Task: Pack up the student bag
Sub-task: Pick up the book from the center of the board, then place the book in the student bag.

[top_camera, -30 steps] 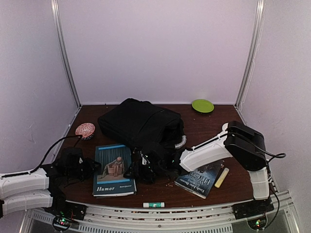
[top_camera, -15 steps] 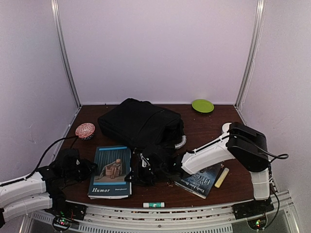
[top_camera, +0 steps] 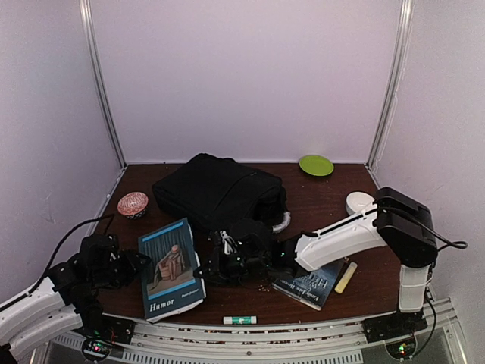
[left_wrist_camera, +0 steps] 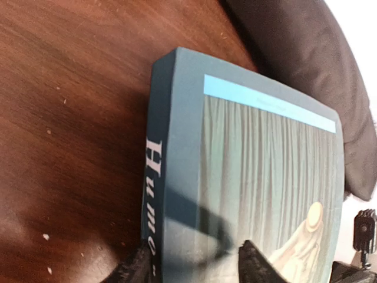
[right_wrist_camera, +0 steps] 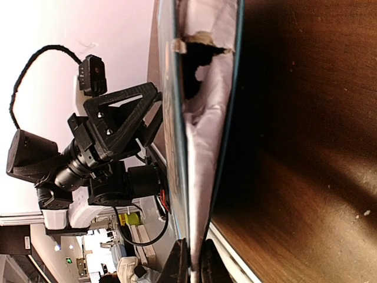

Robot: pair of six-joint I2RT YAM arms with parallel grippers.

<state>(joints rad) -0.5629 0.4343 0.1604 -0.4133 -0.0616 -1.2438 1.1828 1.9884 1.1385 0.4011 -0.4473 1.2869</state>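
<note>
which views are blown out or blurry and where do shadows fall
Left wrist: background behind the student bag is blown out white; a shadow band crosses the Humor book; the left fingers are soft. Right wrist: upper left is overexposed, the book's page edge close and blurry. Top external: even, purplish light, the bag a near-featureless black.

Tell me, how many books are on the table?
2. The blue Humor book is at the front left, and a dark book lies front right, partly under the right arm. More could be hidden inside the black bag.
</note>
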